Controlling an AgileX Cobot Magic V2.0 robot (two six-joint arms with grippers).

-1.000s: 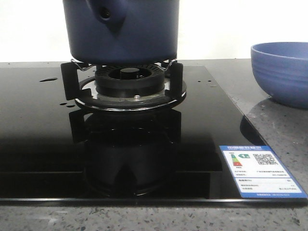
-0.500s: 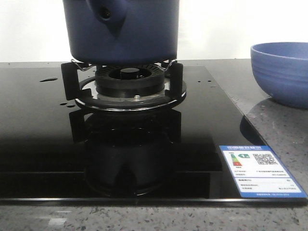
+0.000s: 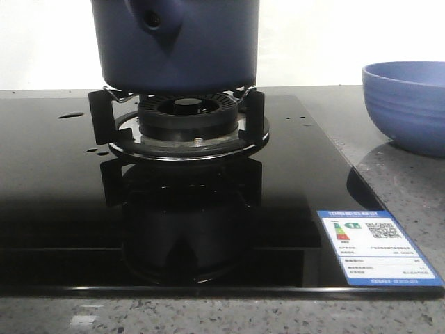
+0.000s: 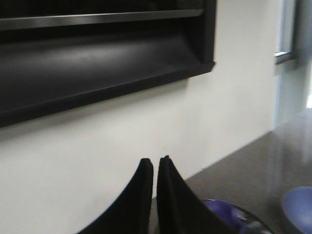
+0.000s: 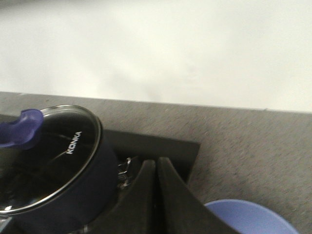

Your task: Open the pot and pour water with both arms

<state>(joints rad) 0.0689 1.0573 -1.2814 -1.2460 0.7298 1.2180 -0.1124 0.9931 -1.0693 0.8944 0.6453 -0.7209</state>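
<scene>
Navy pot [image 3: 177,45] sits on gas burner [image 3: 186,122], centre of black hob, glass lid [image 5: 46,156] on. Nothing moved over last second. Left claw [image 4: 155,168] and right claw [image 5: 156,168] pressed together, empty, above. Periwinkle bowl [image 3: 405,104] far right on desk. Droplets [image 3: 69,115] left. Task barely begun.

In the front view the pot [image 3: 177,45] is cut off at the top, hiding its lid, and the bowl [image 3: 407,104] runs off the right edge. Neither arm shows there. Beyond the left gripper [image 4: 155,168], everything is blurred.
</scene>
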